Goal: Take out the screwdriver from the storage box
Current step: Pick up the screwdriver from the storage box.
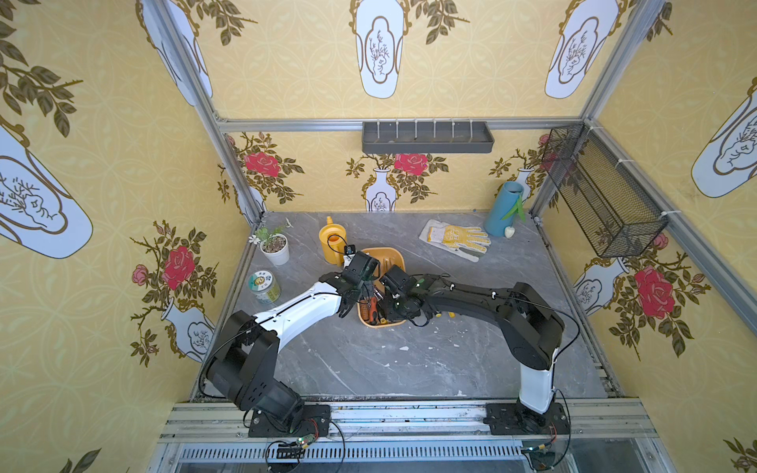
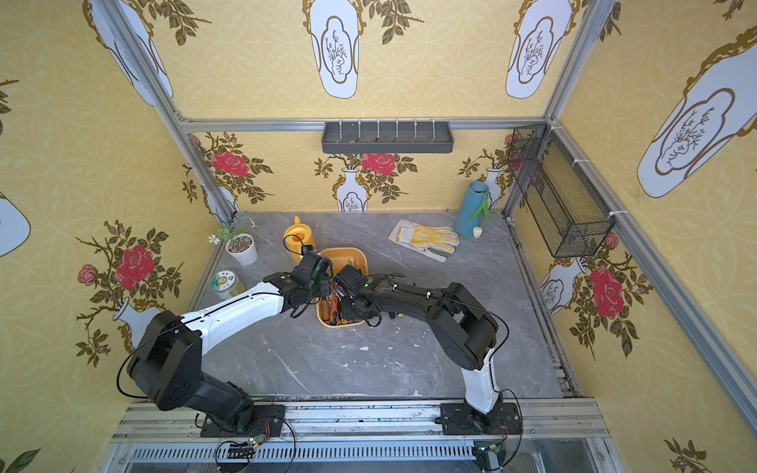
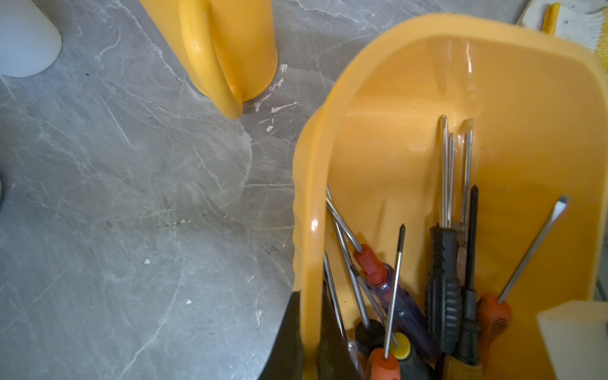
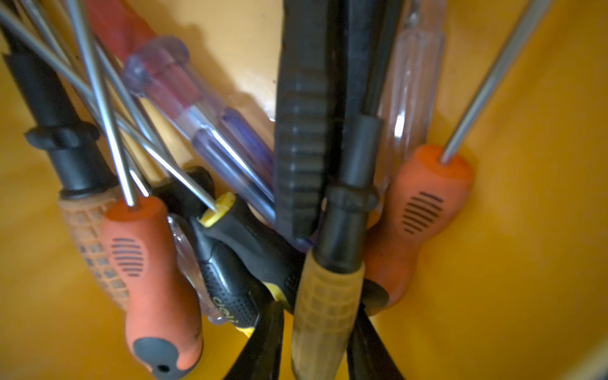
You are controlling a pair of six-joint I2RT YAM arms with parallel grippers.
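- Centrally on the grey tabletop (image 1: 409,360) sits the box (image 1: 387,256), just beside a yellow can (image 1: 332,241). Both arms meet over its near end.
- Left end effector (image 3: 311,294) is clamped on the box's side rim, one finger outside the wall and one inside.
- Screwdrivers (image 2: 334,309) lie heaped in the near end of the box, handles bunched together and shafts pointing toward the far end (orange, black, clear and yellow handles among them).
- Right end effector (image 4: 319,307) sits low among those handles at a narrow gap. Its fingers (image 4: 263,342) flank the yellow-handled screwdriver (image 4: 345,210); whether they pinch it I cannot tell.
- That screwdriver lies inside the box, between a black ribbed handle (image 4: 302,131) and an orange one (image 4: 418,217).
- Farther back lie a glove (image 1: 454,239) and a blue vase (image 1: 504,209). A potted plant (image 1: 275,247) and a tin (image 1: 264,286) stand to the box's left.
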